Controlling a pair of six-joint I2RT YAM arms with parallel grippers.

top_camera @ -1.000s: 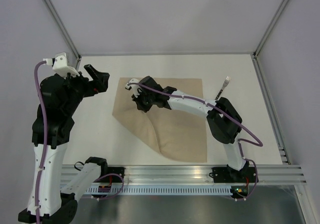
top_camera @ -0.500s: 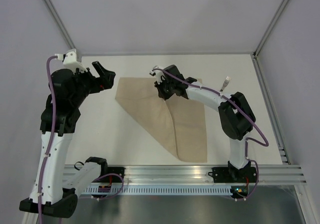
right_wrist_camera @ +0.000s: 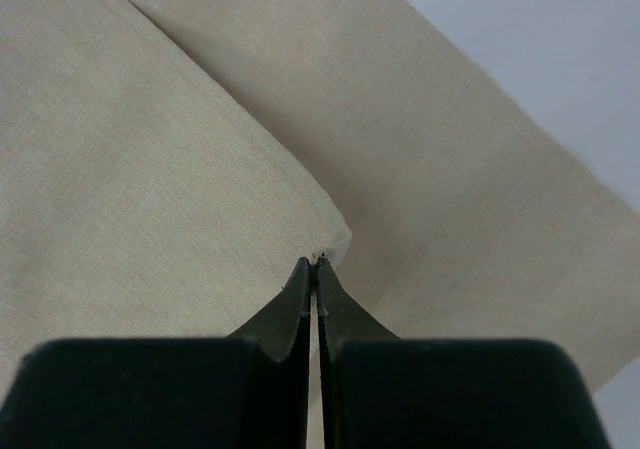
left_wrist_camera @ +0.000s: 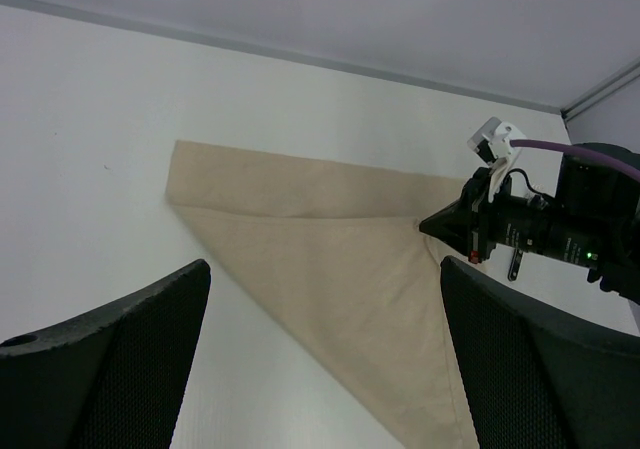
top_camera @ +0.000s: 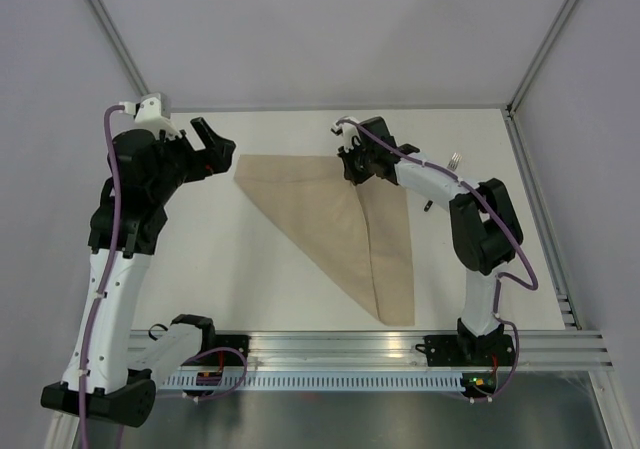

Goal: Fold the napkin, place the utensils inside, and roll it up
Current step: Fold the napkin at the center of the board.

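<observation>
The tan napkin [top_camera: 340, 224] lies on the white table, one corner folded over so it forms a near triangle. It also shows in the left wrist view [left_wrist_camera: 330, 259] and the right wrist view [right_wrist_camera: 150, 159]. My right gripper [top_camera: 352, 166] is shut on the folded-over napkin corner near the cloth's far right corner; in its own view the tips [right_wrist_camera: 314, 263] pinch the corner. My left gripper [top_camera: 212, 144] is open and empty, raised above the table left of the napkin's far left corner. The fork [top_camera: 452, 164] lies right of the napkin, mostly hidden by the right arm.
Metal frame posts and grey walls bound the table at the back and sides. An aluminium rail [top_camera: 330, 344] runs along the near edge, just below the napkin's lower tip.
My right gripper has carried the napkin corner from the middle left up and to the right, folding the cloth into a triangle. My left arm shifted slightly to the right.
</observation>
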